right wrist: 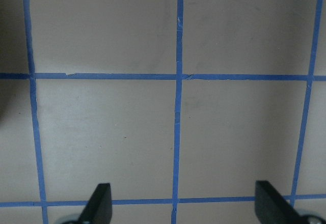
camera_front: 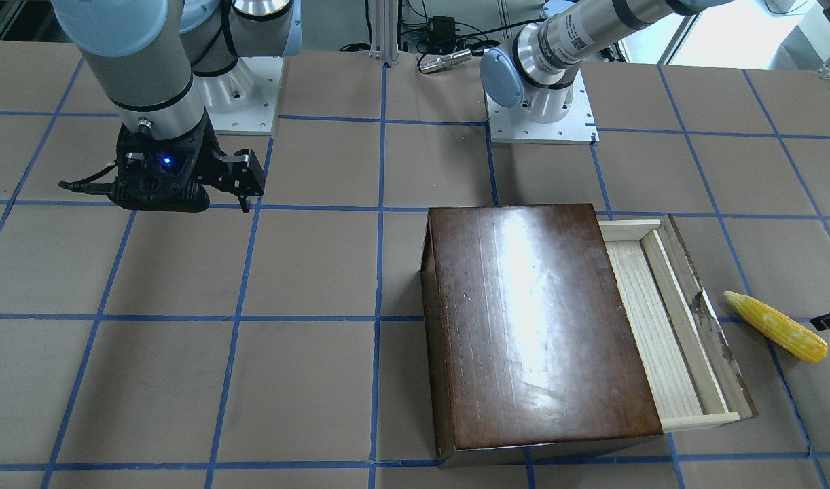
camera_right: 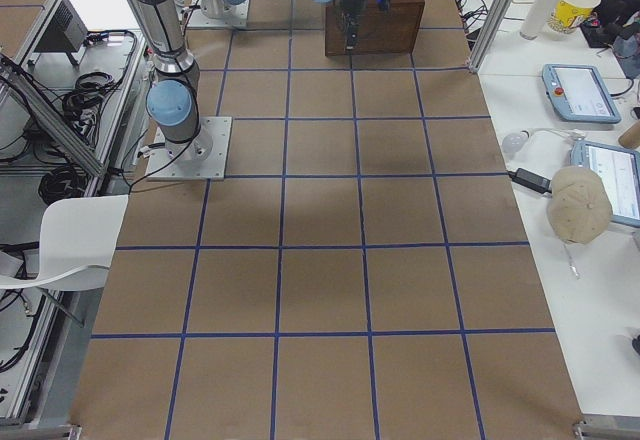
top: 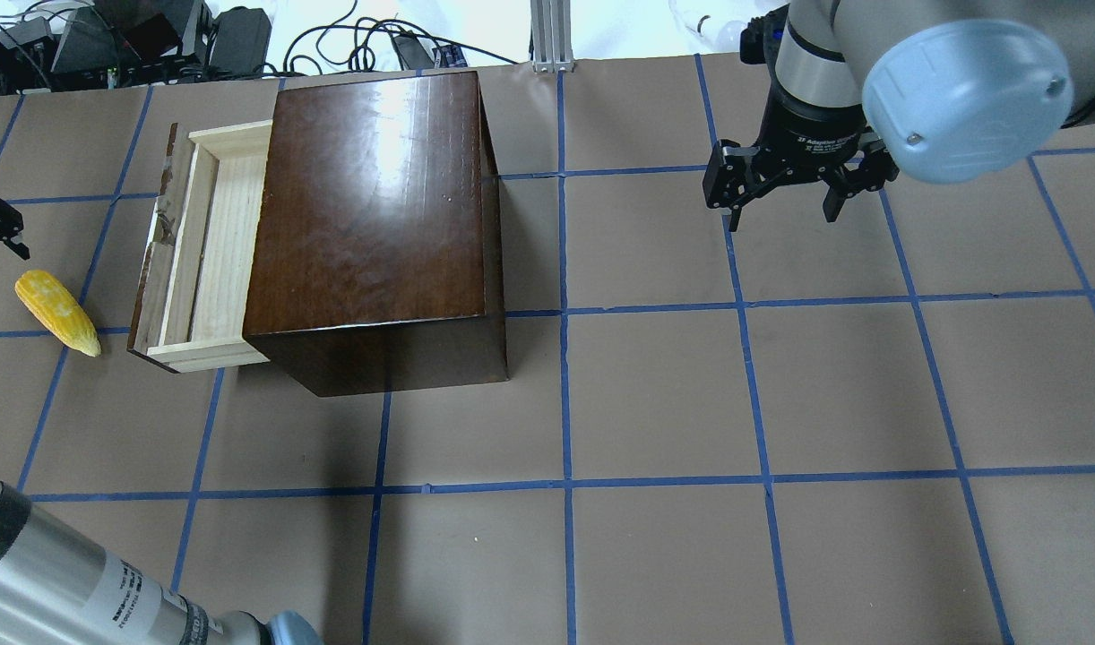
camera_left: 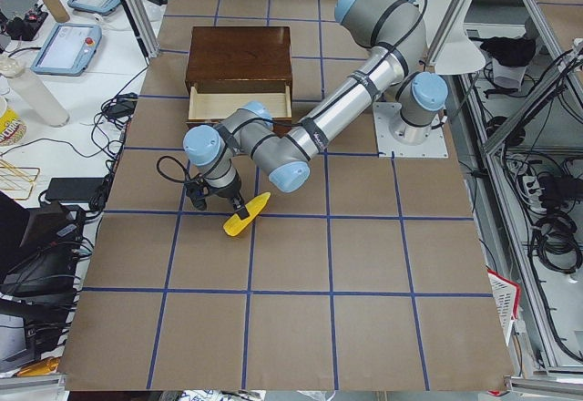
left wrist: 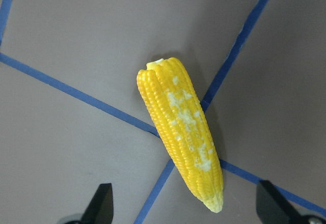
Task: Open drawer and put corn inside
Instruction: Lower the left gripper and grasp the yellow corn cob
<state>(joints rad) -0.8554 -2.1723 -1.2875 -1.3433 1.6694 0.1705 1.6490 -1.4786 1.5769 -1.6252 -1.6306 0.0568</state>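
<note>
Hovering fingers-spread over corn (left wrist: 181, 132) mid-frame, left gripper (left wrist: 186, 210) looks at pickup step w/ drawer (top: 229, 242) upper left already open; next: descend, pinch cob; right gripper (top: 781, 213) spread, idle.

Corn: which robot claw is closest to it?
The left gripper: it hangs open just above the corn, beside the drawer. The right gripper is far away, on the other side of the box.
</note>
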